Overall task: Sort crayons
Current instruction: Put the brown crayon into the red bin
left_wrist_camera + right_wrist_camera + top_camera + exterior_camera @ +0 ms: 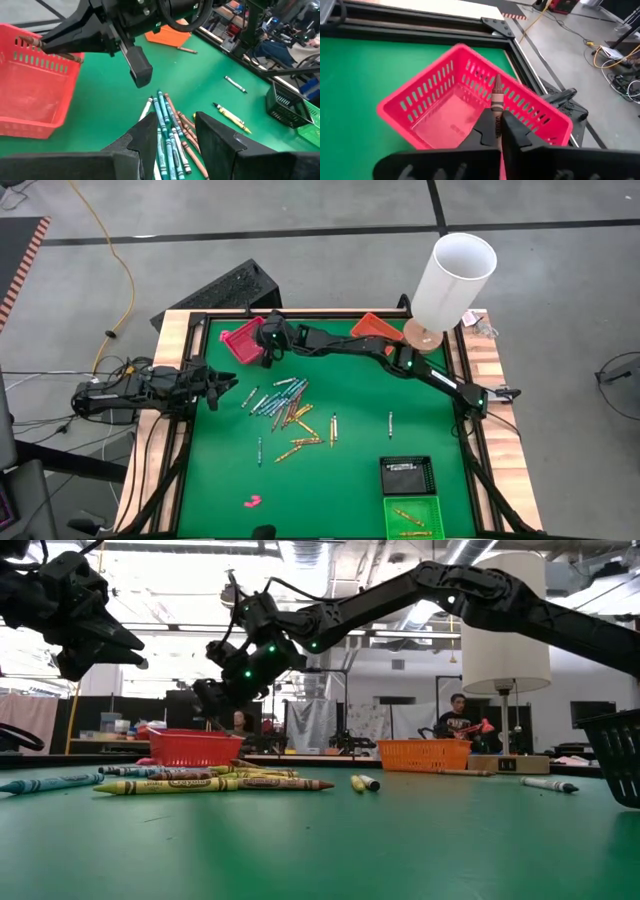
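Note:
Several crayons [287, 408] lie loose on the green table mat; they also show in the left wrist view [167, 132] and the low view [210, 780]. My right gripper [495, 131] reaches across to the far left and is shut on a reddish-brown crayon [496, 97] over the red basket [455, 107]. In the high view the right gripper [266, 345] stands beside the red basket [240, 340]. My left gripper [175, 145] is open and empty, in the air by the table's left edge [222, 386], pointing toward the crayon pile. My right gripper pinches the reddish-brown crayon between its two fingers [512, 131]. The crayon lies along the fingers, and its free end [497, 82] sticks out past the fingertips. The fingers slant down toward the far left corner. The crayon is lifted clear, over the red basket's opening.
An orange basket [375, 328] stands at the far edge, next to a lamp with a white shade [455, 275]. A black tray [407, 474] and a green tray [412, 516] with crayons sit near right. A small pink lump [252, 501] lies near the front. Single crayons [390, 423] lie apart.

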Robot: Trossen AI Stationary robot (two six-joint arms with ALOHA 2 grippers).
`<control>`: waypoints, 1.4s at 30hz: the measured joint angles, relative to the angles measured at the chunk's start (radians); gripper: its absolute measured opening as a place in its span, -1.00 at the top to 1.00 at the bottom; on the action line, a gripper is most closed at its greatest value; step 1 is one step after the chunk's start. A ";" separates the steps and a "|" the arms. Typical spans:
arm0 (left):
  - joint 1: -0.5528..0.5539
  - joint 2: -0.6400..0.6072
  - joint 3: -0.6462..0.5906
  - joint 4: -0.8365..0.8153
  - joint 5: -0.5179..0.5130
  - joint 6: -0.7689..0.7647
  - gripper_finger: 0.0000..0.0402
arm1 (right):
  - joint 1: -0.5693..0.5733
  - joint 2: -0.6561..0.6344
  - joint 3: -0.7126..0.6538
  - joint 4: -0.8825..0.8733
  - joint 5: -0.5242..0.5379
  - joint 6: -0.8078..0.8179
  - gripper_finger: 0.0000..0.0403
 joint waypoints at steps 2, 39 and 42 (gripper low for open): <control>0.000 0.000 0.000 0.000 -0.001 0.000 0.40 | 0.000 0.000 0.000 -0.001 0.000 -0.002 0.90; 0.000 0.000 0.001 0.001 0.040 -0.079 0.40 | 0.269 -0.651 -0.103 -1.360 0.243 0.901 0.54; 0.000 0.000 0.001 0.002 0.063 -0.091 0.40 | 0.317 -0.749 -0.265 -1.396 0.251 1.046 0.54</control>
